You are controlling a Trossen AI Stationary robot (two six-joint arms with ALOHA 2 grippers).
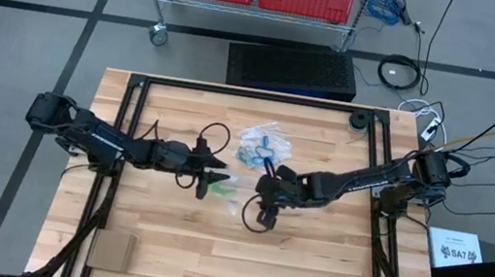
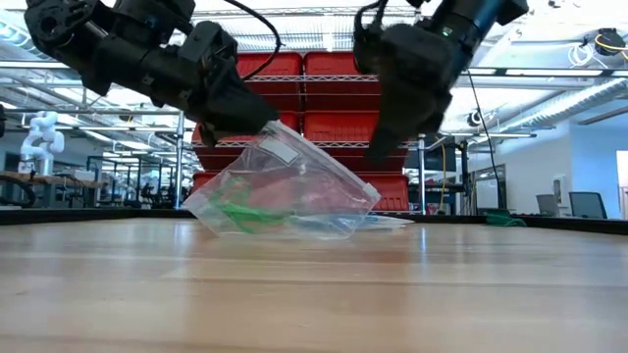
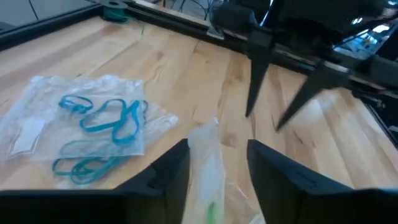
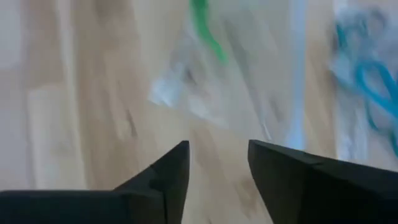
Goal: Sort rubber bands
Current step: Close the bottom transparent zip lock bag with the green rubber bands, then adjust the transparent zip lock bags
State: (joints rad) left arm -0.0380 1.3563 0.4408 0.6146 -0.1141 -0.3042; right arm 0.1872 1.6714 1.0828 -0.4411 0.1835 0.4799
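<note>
Two bags filled, sorting looks nearly finished.
Green rubber bands [image 2: 238, 212] lie inside a clear bag [image 2: 294, 181] whose edge stands between the parted fingers of the left gripper [image 3: 217, 165]; blue rubber bands [image 3: 102, 118] sit bagged just beyond. The right gripper [image 4: 217, 165], spread and empty, hovers over the green bag.

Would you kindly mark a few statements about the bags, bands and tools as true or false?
1. The blue rubber bands lie inside a clear bag. True.
2. The left tool has a bag's edge between its fingers. True.
3. The right tool grips a blue band. False: nothing sits between its fingers.
4. The green bands lie loose on the table. False: they are inside a clear bag.
</note>
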